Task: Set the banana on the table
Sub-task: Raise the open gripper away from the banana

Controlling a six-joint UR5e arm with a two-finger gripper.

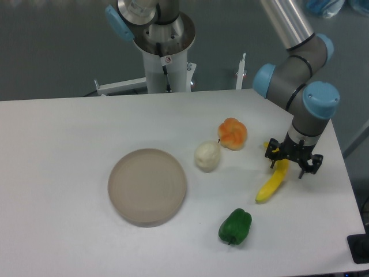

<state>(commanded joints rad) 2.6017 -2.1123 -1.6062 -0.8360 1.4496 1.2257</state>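
Where banana [271, 184] lies: white table [69, 144]

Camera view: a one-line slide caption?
Open gripper above the banana lying on the white table.

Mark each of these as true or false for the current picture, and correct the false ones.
1. The banana lies on the table. True.
2. The end effector is shut on the banana. False: its fingers are spread apart around the banana's upper end.
3. The plate holds the green pepper. False: the plate is bare; the pepper sits on the table to its right.
4. The orange fruit sits beside the white item. True.
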